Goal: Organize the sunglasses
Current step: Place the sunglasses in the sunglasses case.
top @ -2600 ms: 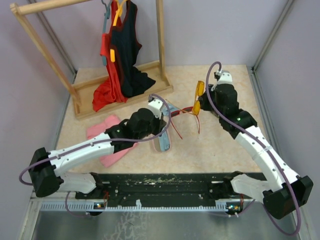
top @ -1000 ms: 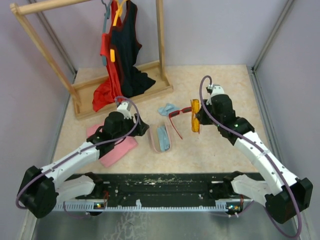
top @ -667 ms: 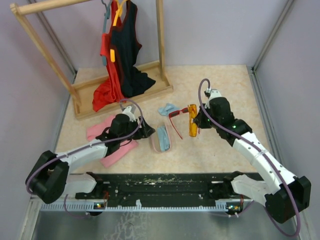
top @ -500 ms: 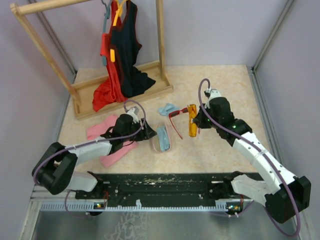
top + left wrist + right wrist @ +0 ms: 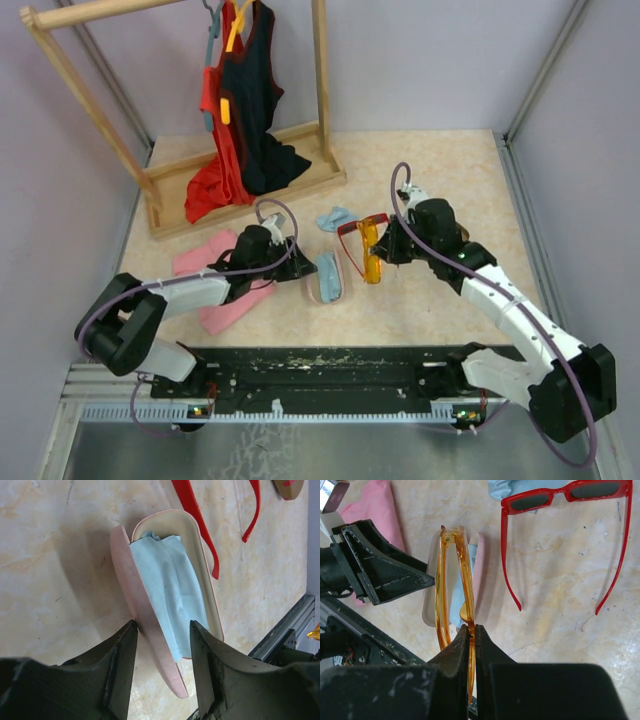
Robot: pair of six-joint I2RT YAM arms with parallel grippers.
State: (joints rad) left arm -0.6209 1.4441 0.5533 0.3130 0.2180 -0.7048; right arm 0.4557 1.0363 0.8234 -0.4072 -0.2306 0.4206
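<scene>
With the right gripper (image 5: 471, 630) pinched shut on the folded orange glasses (image 5: 451, 534) mid-frame to the right of the open case (image 5: 145, 615), they should go down flat onto the cloth (image 5: 170, 590) while the left gripper (image 5: 161, 626), jaws parted astride the lid, steadies it; the red glasses (image 5: 559, 494) lie unfolded at the right wrist view's upper right.

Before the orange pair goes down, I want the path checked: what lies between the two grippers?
In the top view, the open pink case with a blue cloth inside, plus one temple of the red sunglasses.
</scene>
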